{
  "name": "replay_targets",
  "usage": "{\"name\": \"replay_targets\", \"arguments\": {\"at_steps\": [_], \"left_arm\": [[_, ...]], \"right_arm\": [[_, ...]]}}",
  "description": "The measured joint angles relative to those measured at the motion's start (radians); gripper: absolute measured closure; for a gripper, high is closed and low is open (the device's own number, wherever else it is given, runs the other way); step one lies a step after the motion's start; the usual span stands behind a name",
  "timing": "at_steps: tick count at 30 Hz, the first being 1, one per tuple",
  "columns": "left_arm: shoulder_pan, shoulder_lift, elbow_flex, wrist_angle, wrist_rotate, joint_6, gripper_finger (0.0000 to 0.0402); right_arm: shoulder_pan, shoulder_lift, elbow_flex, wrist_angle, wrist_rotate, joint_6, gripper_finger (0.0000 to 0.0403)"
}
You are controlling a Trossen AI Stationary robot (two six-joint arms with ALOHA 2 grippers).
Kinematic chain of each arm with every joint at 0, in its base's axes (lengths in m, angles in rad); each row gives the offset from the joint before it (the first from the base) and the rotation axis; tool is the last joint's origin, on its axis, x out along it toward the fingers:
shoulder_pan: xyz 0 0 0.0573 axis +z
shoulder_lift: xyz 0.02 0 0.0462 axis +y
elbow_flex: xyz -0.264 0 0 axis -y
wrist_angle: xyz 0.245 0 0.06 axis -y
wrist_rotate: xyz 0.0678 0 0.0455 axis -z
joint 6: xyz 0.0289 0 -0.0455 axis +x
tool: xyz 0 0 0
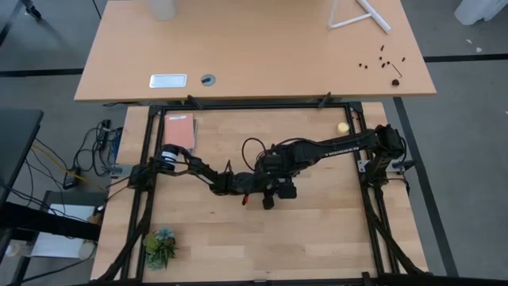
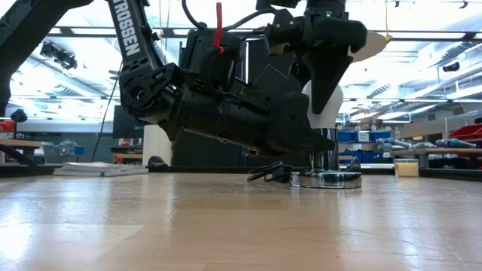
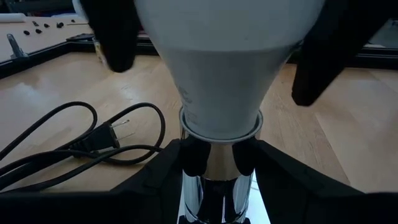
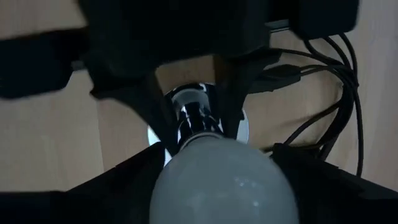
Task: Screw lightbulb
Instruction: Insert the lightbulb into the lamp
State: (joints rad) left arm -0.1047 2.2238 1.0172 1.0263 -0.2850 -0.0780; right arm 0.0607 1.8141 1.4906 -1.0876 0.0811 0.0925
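The white lightbulb stands upright with its narrow neck down in the collar of a chrome socket, whose round base rests on the table. My right gripper comes down from above and is shut on the bulb's globe. My left gripper lies nearly level just above the table, reaching from the table's left, and is shut on the socket's chrome stem below the bulb. In the high view both grippers meet at mid-table, and the arms hide the bulb there. My left gripper pinches the socket's chrome stem between its two fingers, just under the collar. The fingers come level from the table's left and lie across the upright stem. The socket's base stays on the table. My right gripper holds the lightbulb by the wide part of its globe, one finger on each side. The fingers point straight down from above. The bulb stands upright, its neck in the socket's collar.
The socket's black cord and plug lie in loops on the wood beside the socket. A short yellow cylinder sits at the far right, a reddish book at the far left, a small plant at the near left.
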Motion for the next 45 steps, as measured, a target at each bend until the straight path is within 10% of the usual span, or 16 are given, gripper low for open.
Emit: {"name": "replay_targets", "arguments": {"at_steps": [16, 26, 45], "left_arm": [[0.0, 0.0, 0.001, 0.0, -0.007, -0.01, 0.0223], [-0.02, 0.005, -0.001, -0.011, -0.014, -0.013, 0.0132], [-0.108, -0.11, -0.055, -0.119, -0.215, 0.074, 0.0156]], "right_arm": [[-0.011, -0.037, 0.0, 0.056, 0.0, 0.026, 0.0051], [0.011, -0.173, -0.013, 0.147, 0.008, -0.015, 0.005], [0.068, -0.533, -0.511, 0.579, 0.079, 0.038, 0.005]]}}
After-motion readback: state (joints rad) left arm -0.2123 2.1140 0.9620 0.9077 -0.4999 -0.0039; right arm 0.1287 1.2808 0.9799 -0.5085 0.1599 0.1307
